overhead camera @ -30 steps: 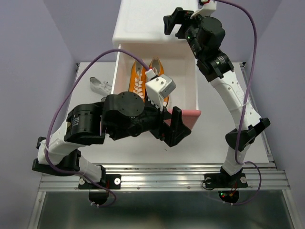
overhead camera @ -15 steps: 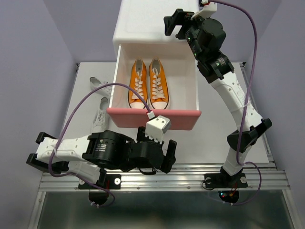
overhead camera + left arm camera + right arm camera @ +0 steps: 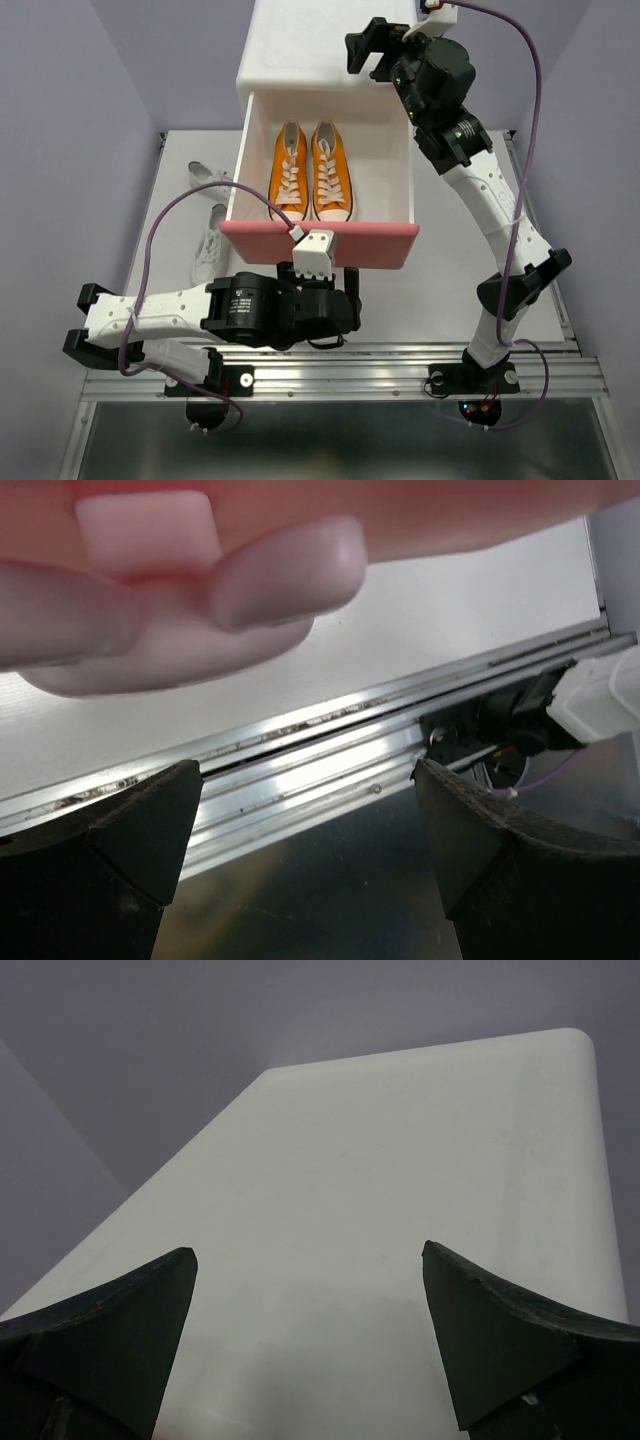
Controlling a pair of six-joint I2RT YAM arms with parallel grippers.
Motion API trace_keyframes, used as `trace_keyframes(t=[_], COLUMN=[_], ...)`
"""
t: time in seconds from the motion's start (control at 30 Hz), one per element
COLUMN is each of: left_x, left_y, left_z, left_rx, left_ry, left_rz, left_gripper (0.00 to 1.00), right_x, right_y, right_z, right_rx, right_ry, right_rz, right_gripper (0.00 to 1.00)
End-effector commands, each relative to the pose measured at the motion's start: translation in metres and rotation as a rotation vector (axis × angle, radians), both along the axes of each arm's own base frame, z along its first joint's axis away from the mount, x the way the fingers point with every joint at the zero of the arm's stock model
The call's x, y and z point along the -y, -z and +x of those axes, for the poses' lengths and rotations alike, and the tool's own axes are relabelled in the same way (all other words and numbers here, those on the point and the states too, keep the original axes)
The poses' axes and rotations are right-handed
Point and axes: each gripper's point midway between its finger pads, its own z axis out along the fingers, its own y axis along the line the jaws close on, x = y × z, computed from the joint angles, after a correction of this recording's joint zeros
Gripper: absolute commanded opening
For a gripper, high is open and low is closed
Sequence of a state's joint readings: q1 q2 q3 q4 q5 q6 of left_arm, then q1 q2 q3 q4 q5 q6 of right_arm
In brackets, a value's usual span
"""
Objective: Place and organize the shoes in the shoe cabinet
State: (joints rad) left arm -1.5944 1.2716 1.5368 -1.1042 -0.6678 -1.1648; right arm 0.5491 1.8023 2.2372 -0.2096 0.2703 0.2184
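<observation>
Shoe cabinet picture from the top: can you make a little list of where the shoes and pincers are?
Orange shoes: side by side in the open pink drawer
White shoes: on the table, left of the shoe cabinet
Left pincer: open, empty, in front of the pink drawer
Right pincer: open, empty, over the shoe cabinet

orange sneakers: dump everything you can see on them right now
The orange sneakers are a low lace-up pair: uppers that look like orange canvas, with white laces, toe caps and soles. They stand upright on their soles, side by side and parallel, in the open drawer of the cabinet. Their toes point at its pink front and their heels toward the cabinet. They sit slightly left of centre on the drawer's white floor. Nothing rests on them or grips them.
</observation>
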Motion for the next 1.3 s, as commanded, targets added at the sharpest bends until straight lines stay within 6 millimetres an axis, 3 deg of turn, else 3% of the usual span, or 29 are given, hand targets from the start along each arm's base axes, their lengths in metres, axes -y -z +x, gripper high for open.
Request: trace_keyframes(t=[0.0,0.47,0.63,0.7,0.8,1.03,1.27], left_x=[-0.027,-0.051,-0.031,-0.028,-0.029,-0.023,-0.012], left_y=[-0.01,-0.048,-0.069,-0.068,-0.072,-0.106,-0.102], left_z=[0.044,0.104,0.117,0.125,0.14,0.187,0.221], left_rx=[0.091,0.286,0.342,0.365,0.387,0.475,0.476], left_ry=[-0.199,-0.362,-0.364,-0.372,-0.391,-0.478,-0.518], left_rz=[-0.028,0.042,0.005,0.021,0.02,-0.055,-0.096], left_gripper=[0.99,0.99,0.99,0.99,0.99,0.99,0.99], right_x=[0.012,0.008,0.009,0.01,0.009,0.006,0.004], right_y=[0.13,0.131,0.132,0.131,0.13,0.131,0.133], right_z=[0.018,0.019,0.017,0.017,0.017,0.017,0.024], right_rx=[-0.391,-0.396,-0.402,-0.398,-0.394,-0.399,-0.393], right_ry=[0.1,0.086,0.087,0.094,0.086,0.073,0.08], right_rz=[-0.135,-0.116,-0.111,-0.117,-0.118,-0.114,-0.131], right_gripper=[1.0,1.0,1.0,1.0,1.0,1.0,1.0])
